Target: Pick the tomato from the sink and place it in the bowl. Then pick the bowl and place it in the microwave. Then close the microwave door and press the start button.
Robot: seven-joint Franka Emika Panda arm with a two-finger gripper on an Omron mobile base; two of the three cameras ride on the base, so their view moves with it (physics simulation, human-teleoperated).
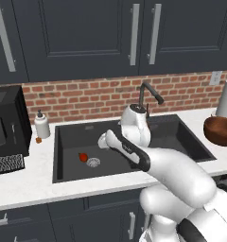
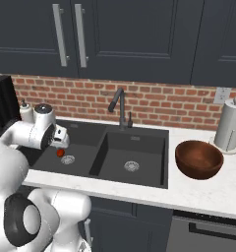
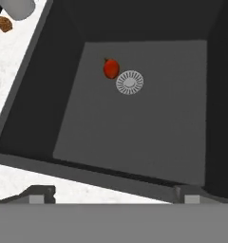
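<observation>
Matte black sink (image 1: 68,156), glossy red tomato (image 3: 111,68), wood-look bowl (image 2: 198,158), rough brick backsplash (image 2: 159,103)

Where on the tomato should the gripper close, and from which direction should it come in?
Probably straight down from above, closing across the round middle of the tomato. It lies on the basin floor of the sink, right beside the drain, so the open gripper should set its fingers clear of that.
</observation>
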